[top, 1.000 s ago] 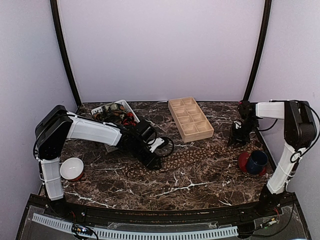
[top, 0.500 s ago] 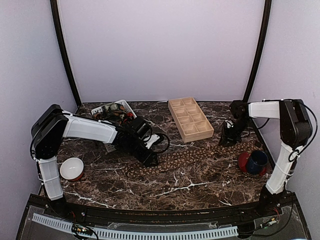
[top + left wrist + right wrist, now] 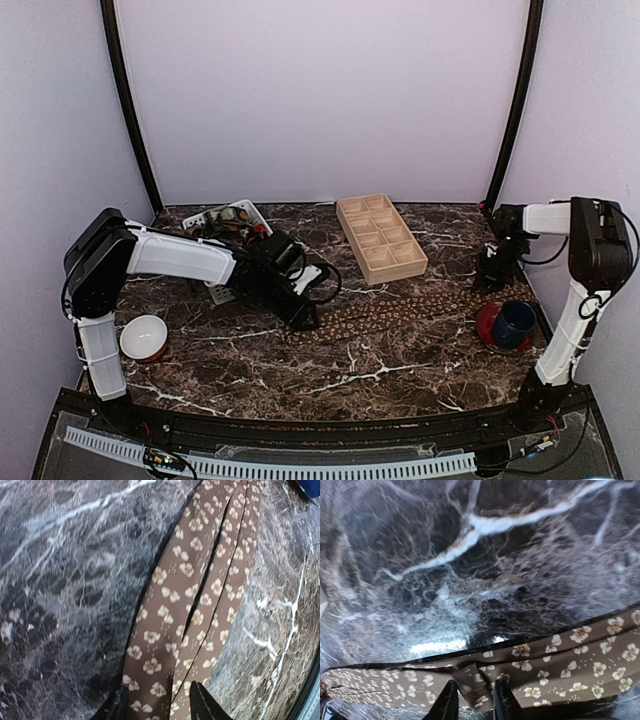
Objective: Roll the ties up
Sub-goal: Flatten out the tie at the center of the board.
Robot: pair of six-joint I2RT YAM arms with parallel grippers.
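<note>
One brown tie, soft cloth printed with small tan blossoms, lies as a long flat strip on the dark, white-veined marble surface, stretched straight between our two pincers. At the right pincer we see the fabric bunched into a fold between the two black fingers. At the left pincer the doubled strip passes between the fingers, touching both; whether they clamp it we cannot tell.
</note>
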